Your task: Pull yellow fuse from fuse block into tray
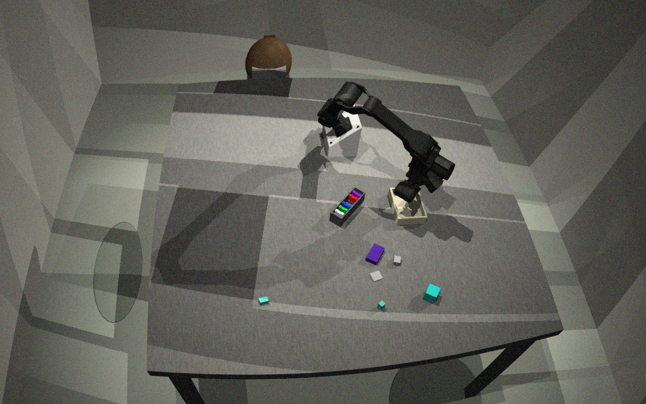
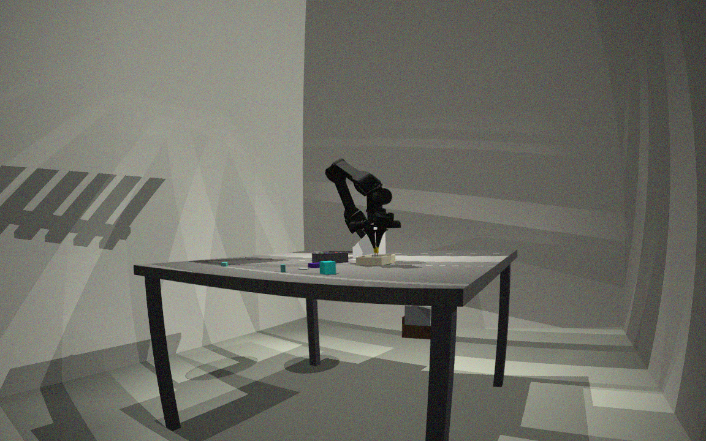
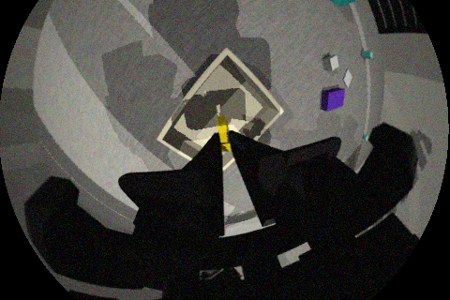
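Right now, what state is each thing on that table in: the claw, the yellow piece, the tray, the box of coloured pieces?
Gripper: shut on the yellow fuse, pointing down over the tray.
Yellow fuse: out of the block, held upright above the tray, not yet released.
Tray: open-topped, nothing seen lying in it.
Fuse block: other coloured fuses seated, untouched.
Loose blocks: lying apart on the table.

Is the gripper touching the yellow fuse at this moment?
Touching. The wrist view shows the yellow fuse pinched between the closed tips of the gripper, hanging over the tray.
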`<action>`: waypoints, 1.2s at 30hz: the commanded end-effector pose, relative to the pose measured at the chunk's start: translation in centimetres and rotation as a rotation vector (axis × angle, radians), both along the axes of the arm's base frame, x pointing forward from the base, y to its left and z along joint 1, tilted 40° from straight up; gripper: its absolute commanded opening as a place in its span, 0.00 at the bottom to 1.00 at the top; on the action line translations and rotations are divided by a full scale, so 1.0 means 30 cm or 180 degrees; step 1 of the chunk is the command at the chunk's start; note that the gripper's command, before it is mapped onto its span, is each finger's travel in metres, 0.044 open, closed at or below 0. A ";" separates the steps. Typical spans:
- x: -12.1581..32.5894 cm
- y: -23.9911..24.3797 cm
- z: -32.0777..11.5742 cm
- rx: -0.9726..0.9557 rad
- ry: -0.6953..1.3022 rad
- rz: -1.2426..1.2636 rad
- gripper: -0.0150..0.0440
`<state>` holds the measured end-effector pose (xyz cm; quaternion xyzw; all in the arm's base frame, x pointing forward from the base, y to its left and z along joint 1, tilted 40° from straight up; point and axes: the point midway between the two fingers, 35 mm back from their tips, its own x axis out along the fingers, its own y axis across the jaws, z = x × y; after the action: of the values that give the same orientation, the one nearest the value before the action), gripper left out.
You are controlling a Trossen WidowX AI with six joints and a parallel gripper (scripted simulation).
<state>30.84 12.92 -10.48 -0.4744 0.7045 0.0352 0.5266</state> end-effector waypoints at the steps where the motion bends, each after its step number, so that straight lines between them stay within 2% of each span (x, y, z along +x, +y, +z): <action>1: 0.001 0.001 0.002 0.0002 -0.0004 0.0000 0.43; 10: 0.001 0.008 0.009 0.0001 -0.0002 0.0002 0.81; 14: -0.002 0.079 0.095 -0.0017 0.0012 0.0022 0.81; 36: 0.000 0.076 0.092 -0.0030 0.0014 0.0045 0.81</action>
<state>30.84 15.19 -7.71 -0.4816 0.7025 0.0366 0.5226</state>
